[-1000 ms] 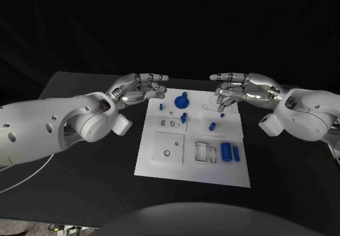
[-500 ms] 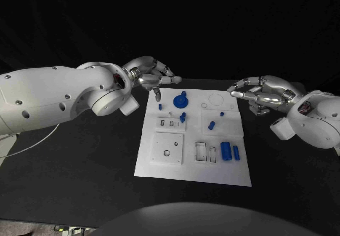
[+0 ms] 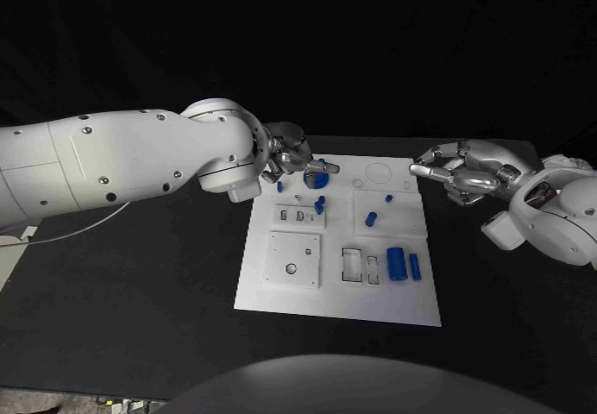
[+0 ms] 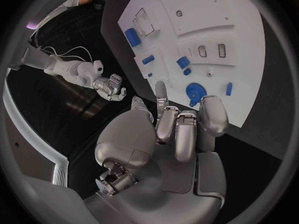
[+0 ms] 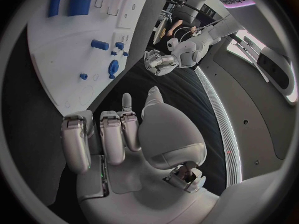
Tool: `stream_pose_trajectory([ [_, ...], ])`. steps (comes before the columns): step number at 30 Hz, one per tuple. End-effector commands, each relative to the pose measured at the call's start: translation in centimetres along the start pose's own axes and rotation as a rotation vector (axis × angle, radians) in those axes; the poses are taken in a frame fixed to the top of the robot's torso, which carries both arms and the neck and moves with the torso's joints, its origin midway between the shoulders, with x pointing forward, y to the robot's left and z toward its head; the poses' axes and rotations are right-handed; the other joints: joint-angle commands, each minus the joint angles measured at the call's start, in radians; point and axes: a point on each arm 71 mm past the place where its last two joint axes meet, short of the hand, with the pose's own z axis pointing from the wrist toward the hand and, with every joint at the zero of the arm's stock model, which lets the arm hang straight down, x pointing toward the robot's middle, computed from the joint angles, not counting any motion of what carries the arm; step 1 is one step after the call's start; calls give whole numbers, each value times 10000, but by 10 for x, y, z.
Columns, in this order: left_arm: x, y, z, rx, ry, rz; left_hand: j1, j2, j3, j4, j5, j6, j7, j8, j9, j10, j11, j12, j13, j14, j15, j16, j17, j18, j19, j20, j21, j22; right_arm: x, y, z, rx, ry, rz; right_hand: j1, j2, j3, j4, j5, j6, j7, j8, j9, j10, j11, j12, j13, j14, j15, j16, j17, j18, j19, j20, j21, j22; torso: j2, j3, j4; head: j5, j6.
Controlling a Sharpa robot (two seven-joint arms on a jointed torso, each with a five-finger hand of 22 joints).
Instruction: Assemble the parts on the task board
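The black table carries the white task board at its centre; my left hand hovers at the board's eleven o'clock corner, fingers curled in and holding nothing, placed, I judge, to reach the round blue part just beside it; my right hand waits off the two o'clock edge, fingers likewise curled and holding nothing; the blue cylinder lies at four o'clock, untouched.
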Motion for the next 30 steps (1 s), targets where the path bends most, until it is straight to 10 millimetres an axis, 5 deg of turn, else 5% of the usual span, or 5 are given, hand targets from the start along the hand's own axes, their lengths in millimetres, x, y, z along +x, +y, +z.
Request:
stream_pose_trajectory([
  [1, 4, 8, 2, -1995, 888, 1418, -12, 48, -57, -37, 339, -31, -25, -169, 140, 1782, -899, 1018, 4053, 996, -168, 24, 2627, -378, 953, -79, 617, 1455, 2, -2, 0, 299, 193, -419, -112, -13, 1, 64, 12, -81, 1, 27, 17, 1449, -397, -13, 2559, 1025, -15, 34, 2629, -137, 1077, 20, 34, 2628, 5, 18, -13, 20, 1],
  [5, 7, 6, 7, -2595, 1337, 1591, 186, 69, -30, -43, 1017, -64, -15, -581, 237, 1782, -914, 1018, 4053, 996, -209, 24, 2627, -428, 1108, -135, 743, 1730, 4, -1, 1, 353, 271, -410, -154, 8, -18, 68, 46, -117, 15, 11, 28, 1449, -384, -13, 2559, 1025, -5, 34, 2629, -137, 1077, 28, 34, 2628, -14, 9, -19, 21, 1],
  [12, 8, 3, 13, -3186, 1626, 1648, 299, 47, -33, -46, 1332, 161, -73, -743, 463, 1782, -970, 1018, 4053, 996, -264, 24, 2627, -618, 1704, -180, 1084, 2637, 7, -1, 4, 482, 488, -400, -184, 41, -39, 54, 157, -213, 39, -43, 43, 1449, -362, -13, 2559, 1025, 17, 34, 2629, -137, 1077, 48, 34, 2628, -41, -17, -31, 54, 1],
  [17, 7, 1, 18, -3359, 1655, 1616, 451, 51, 22, -45, 1917, 197, -116, -893, 739, 1782, -1026, 1018, 4053, 996, -325, 24, 2627, -674, 1878, -241, 1186, 2908, 8, -1, 7, 547, 602, -365, -178, 68, -39, 46, 273, -261, 54, -70, 56, 1449, -347, -13, 2559, 1025, 32, 34, 2629, -137, 1077, 63, 34, 2628, -59, -18, -24, 64, 1],
  [30, 10, -1, 30, -3554, 1857, 1215, 416, 88, 25, -37, 1928, -116, 57, -1576, 826, 1782, -904, 1018, 4053, 996, -240, 24, 2627, -665, 1830, -186, 1159, 2870, 10, -2, 10, 720, 751, -282, -222, 138, -58, 70, 516, -371, 102, -144, 79, 1449, -305, -13, 2559, 1025, 69, 34, 2629, -117, 1013, 100, -24, 2602, -83, -22, 5, 59, 1],
])
